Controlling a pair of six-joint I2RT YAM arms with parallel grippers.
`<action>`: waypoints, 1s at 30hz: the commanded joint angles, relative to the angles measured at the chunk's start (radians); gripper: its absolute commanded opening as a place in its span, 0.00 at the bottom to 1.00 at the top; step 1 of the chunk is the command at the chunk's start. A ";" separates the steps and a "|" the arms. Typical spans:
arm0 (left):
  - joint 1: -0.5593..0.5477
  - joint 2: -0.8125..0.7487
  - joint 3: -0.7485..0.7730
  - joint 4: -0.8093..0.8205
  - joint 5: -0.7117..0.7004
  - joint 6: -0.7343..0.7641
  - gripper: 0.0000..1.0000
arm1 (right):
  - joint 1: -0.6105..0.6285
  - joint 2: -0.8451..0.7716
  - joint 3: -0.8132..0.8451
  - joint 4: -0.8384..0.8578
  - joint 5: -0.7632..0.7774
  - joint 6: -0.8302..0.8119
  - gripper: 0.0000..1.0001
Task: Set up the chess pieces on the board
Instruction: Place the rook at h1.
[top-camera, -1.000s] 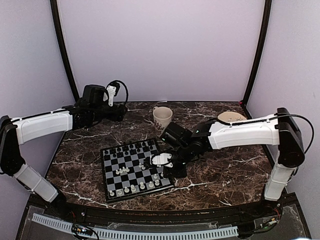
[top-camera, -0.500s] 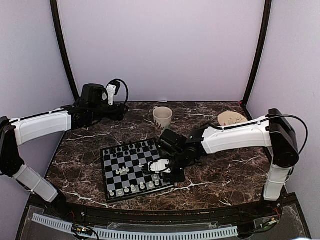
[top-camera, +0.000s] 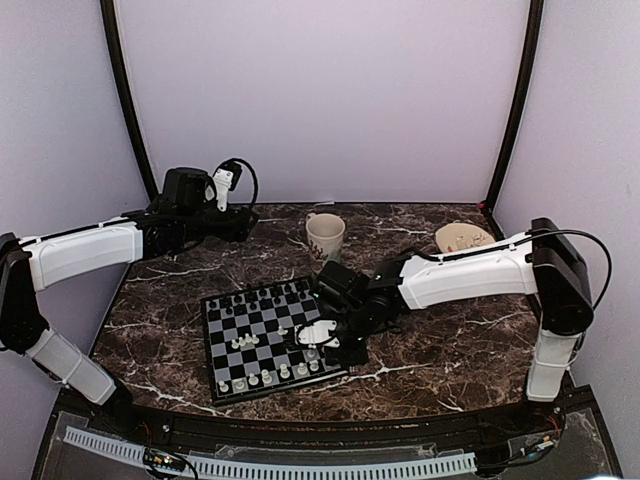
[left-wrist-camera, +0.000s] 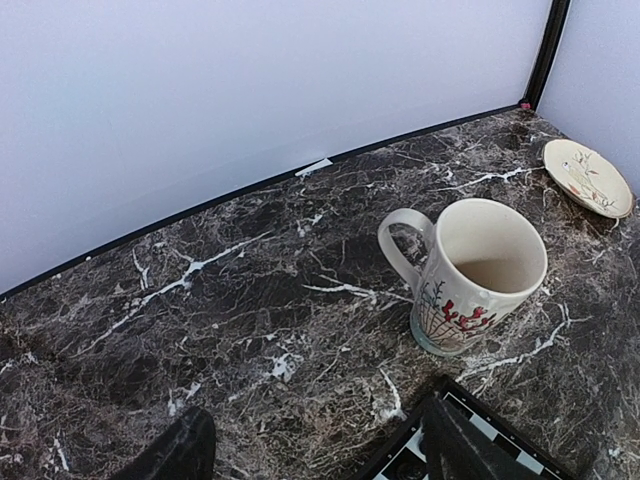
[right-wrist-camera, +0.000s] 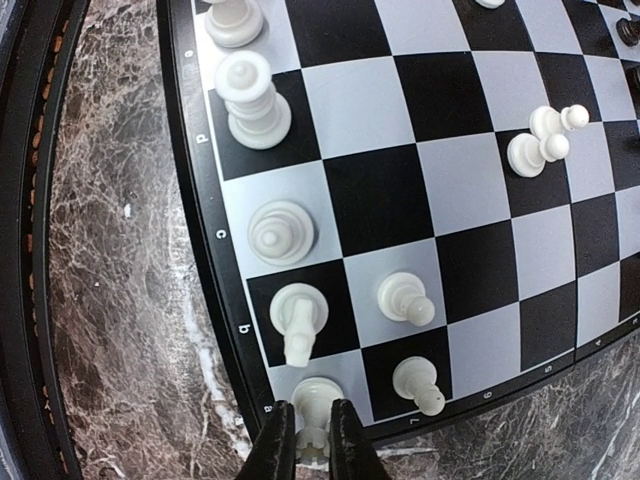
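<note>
The right gripper (right-wrist-camera: 312, 440) is clamped on 1 small white chess piece (right-wrist-camera: 314, 398) at the near right corner of the black-and-grey checked board (right-wrist-camera: 360, 200). The left gripper (left-wrist-camera: 322, 448) hangs open over the dark marble table (left-wrist-camera: 250, 300), near its far left corner.

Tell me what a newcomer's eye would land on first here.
The right gripper stands out first, fingers pinched on a white piece on a corner square of the board. Next comes the flowered mug standing on the marble just beyond the board, with the open left gripper off to its left.
</note>
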 joint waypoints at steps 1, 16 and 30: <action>-0.003 -0.028 -0.009 0.017 0.022 0.002 0.73 | 0.011 0.023 0.019 0.014 0.020 0.007 0.13; -0.003 -0.020 -0.007 0.013 0.040 0.003 0.73 | 0.011 0.015 0.024 0.016 0.024 0.017 0.25; -0.003 -0.013 -0.004 0.011 0.065 -0.013 0.99 | -0.003 -0.101 0.042 -0.051 0.020 0.027 0.29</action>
